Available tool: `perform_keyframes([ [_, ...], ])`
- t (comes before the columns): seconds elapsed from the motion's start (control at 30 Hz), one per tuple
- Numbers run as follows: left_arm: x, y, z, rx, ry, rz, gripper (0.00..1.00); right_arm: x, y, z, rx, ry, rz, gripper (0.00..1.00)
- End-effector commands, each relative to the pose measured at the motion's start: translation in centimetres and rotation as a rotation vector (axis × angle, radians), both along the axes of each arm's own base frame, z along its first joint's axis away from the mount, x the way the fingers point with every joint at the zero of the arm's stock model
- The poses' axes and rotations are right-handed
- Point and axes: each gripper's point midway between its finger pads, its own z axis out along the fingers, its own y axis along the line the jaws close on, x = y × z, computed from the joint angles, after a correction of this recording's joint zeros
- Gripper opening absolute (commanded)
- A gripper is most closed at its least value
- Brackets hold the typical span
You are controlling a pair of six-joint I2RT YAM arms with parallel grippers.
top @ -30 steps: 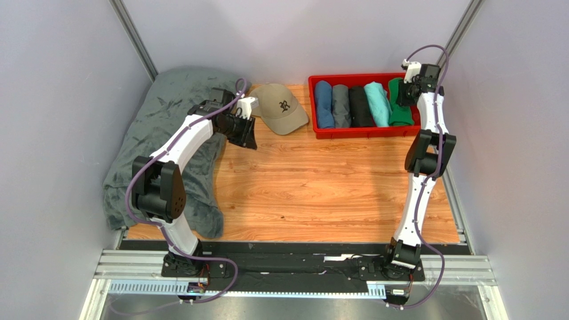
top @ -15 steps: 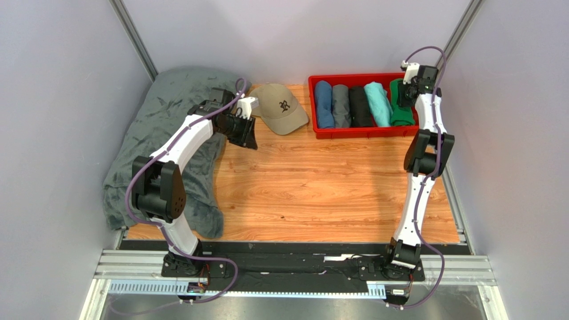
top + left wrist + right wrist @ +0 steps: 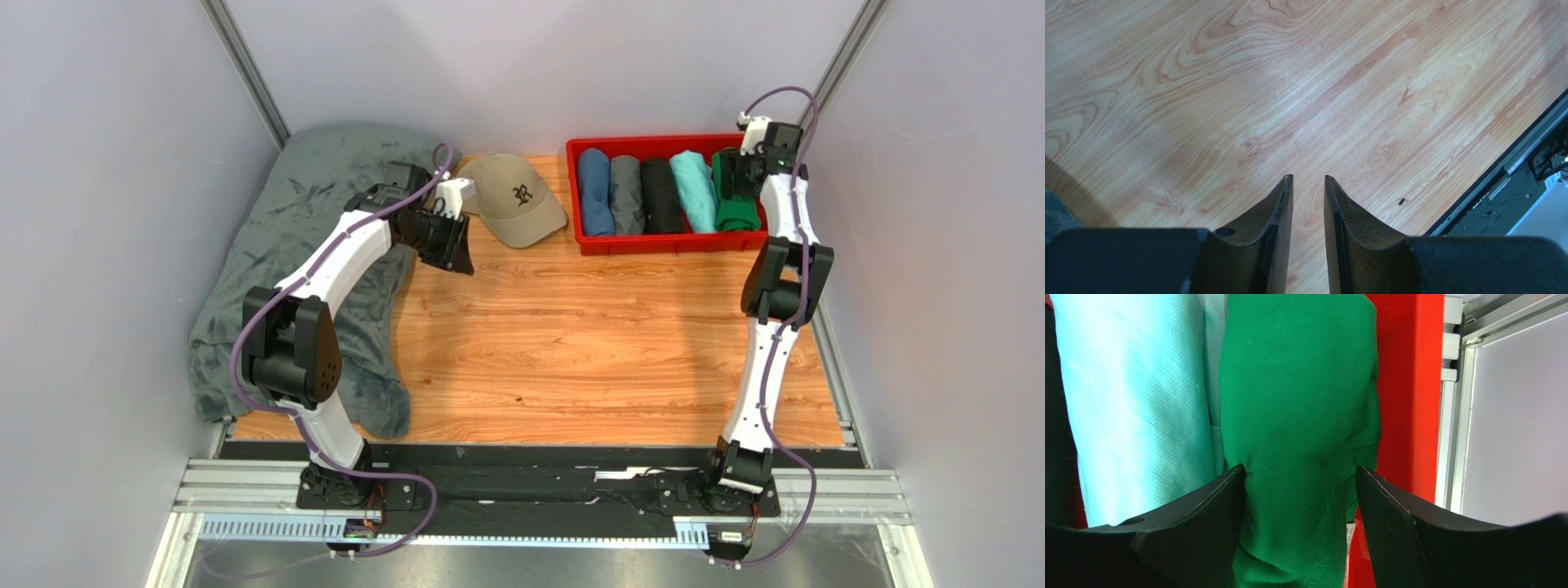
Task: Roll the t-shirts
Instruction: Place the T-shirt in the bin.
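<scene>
Five soft rolled t-shirts (image 3: 662,192) lie side by side in the rigid red bin (image 3: 664,244) at the table's far right, blue to emerald. Spread wide, the right gripper (image 3: 1300,478) straddles the fine-knit green t-shirt (image 3: 1296,404), which bulges between aqua t-shirt (image 3: 1137,398) and bin wall. Beside the plush blanket (image 3: 276,233) and tan cap (image 3: 515,196), the left gripper (image 3: 1308,184) hangs nearly closed, holding nothing, over grained wooden table (image 3: 1290,79).

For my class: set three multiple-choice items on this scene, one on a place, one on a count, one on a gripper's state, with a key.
1. Where does the tan cap lie?
A in the red tray
B on the table, left of the red tray
C on the blanket

2. How many rolled tees are in the tray?
A three
B five
C seven

3. The right gripper is
A open around the green tee
B shut on nothing
C out of view

Key: B, bare wood lies under it; B, blue, grey, black, aqua, green; A, fingers flank the roll.
</scene>
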Motion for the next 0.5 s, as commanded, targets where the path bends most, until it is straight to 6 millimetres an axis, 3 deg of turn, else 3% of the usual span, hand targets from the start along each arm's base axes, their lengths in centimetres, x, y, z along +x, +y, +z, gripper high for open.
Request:
perform_keyframes([
  [0.0, 0.5, -0.3, 1.6, -0.036, -0.041, -0.006, 0.32, 0.2, -0.4, 3.4, -0.029, -0.06, -0.039, 0.71],
  [0.47, 0.5, -0.4, 1.9, -0.041, -0.049, -0.01, 0.32, 0.0, 0.0, 9.4, -0.053, -0.158, -0.058, 0.71],
])
